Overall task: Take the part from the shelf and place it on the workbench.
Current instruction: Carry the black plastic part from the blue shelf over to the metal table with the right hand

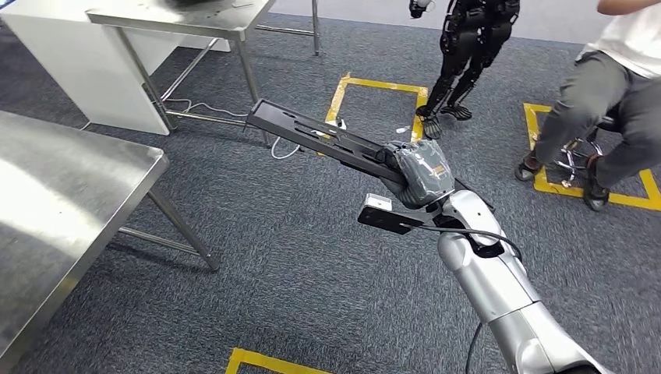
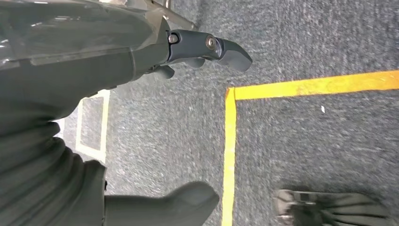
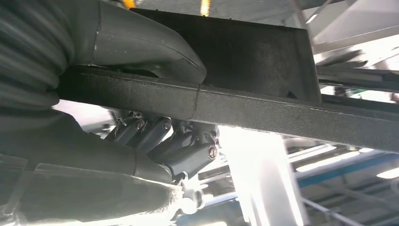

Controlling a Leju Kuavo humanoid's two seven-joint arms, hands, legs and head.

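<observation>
Overhead first: the right hand (image 1: 418,174), under its grey ribbed cover, grips one end of the part (image 1: 323,140), a long black flat bracket with slots along its length. The part juts out from the hand toward the upper left, held in the air above the grey carpet (image 1: 296,265) and touching no surface. A steel workbench (image 1: 62,210) stands at the left edge, well apart from the part. A second steel table (image 1: 179,19) and a white cabinet (image 1: 78,62) stand further back. Yellow tape (image 1: 378,84) marks squares on the carpet. A small black humanoid figure (image 1: 468,47) stands beside one square; a seated person (image 1: 608,93) is at the upper right, on a stool.

Left wrist view: the left hand (image 2: 141,94) hangs over the carpet with nothing in it, thumb (image 2: 179,202) and fingers (image 2: 211,47) set apart. Yellow tape (image 2: 229,155) runs across the carpet beneath it.

Right wrist view: the thumb (image 3: 150,47) presses on one face of the part (image 3: 263,108) and the fingers (image 3: 188,150) curl against the opposite face, so the black bar is clamped between them. Background is overexposed; bright frame members are visible beyond the part, not identifiable.
</observation>
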